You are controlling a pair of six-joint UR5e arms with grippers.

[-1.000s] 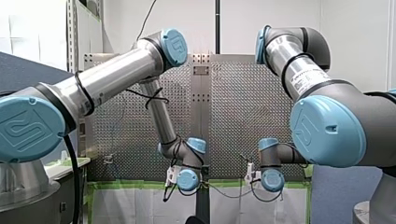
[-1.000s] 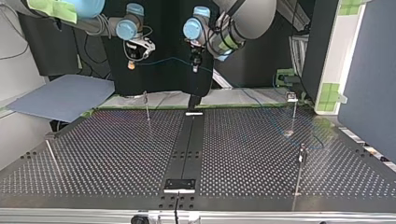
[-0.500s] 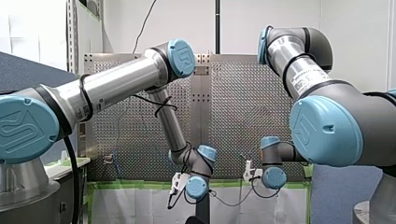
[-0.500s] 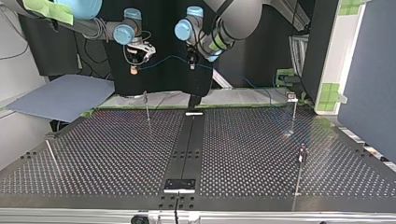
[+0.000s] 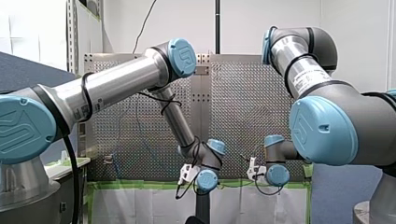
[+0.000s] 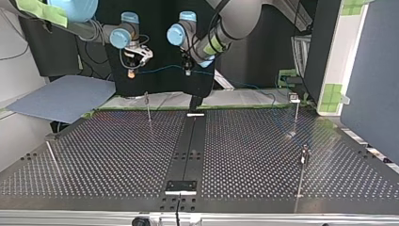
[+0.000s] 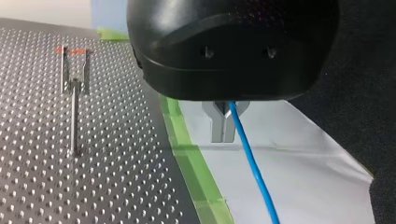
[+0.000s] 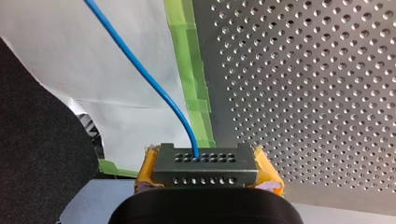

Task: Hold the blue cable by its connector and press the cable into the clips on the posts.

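In the front view you see my left arm (image 5: 116, 84) and my right arm (image 5: 327, 126) bent down over the near edge of the counter (image 5: 243, 93), wrists close together.

In the top view the right tool (image 6: 131, 73) hangs at the view's left and the left tool (image 6: 187, 71) is just to its right. Both are above the counter's far edge. The cable (image 6: 160, 70) runs between them in the air. It goes on from the left tool toward the view's right and drops near a post (image 6: 296, 113). Another post (image 6: 148, 107) stands below the right tool, apart from the cable.

In the left wrist view you find the left tool's metal fingers (image 7: 219, 126) pinched together on the cable, which leaves them over white paper (image 7: 303, 186) beside green tape (image 7: 187, 158).

In the right wrist view the right tool's yellow pads (image 8: 267, 169) are clenched on the metal connector (image 8: 205, 169). The cable comes out of the connector's face and runs ahead over the paper, beside the tape.
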